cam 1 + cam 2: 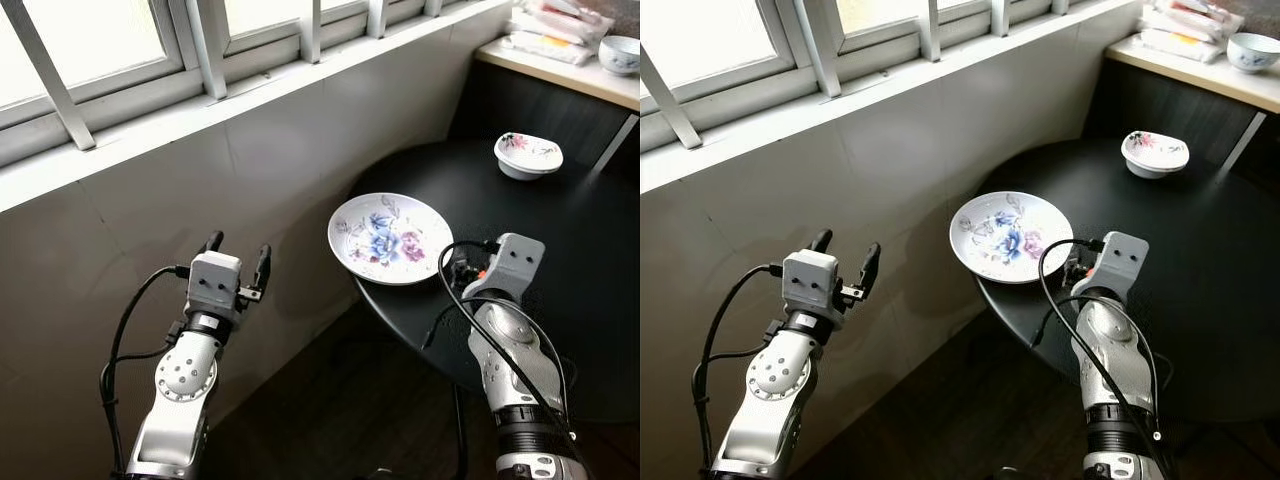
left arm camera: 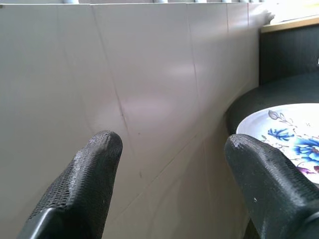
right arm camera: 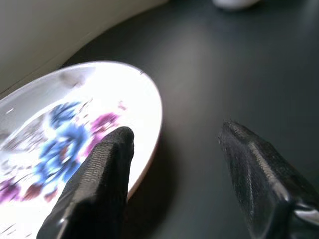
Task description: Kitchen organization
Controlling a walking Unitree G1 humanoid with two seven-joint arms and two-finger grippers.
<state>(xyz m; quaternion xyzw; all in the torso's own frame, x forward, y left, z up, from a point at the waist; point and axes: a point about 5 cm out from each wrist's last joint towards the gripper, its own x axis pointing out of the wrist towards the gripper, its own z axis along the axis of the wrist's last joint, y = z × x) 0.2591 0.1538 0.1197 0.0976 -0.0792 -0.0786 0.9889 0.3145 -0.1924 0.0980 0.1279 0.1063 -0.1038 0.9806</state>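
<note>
Little of the organizing appeared done: nothing was held, and the flowered plate [image 1: 390, 238] lay flat near the edge of the round black worktop [image 1: 590, 260], with a small flowered bowl [image 1: 528, 155] well apart toward the back. Being round, the plate showed no long axis; its face was turned upward. The right gripper [image 3: 174, 149] was spread wide beside the plate's rim, one finger above it. The left gripper [image 1: 238, 256] was held released, facing the wall [image 1: 200, 200].

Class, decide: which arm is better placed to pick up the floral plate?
Right. The right tool is open at the floral plate rim; the left tool faces the wall, off the table.
</note>
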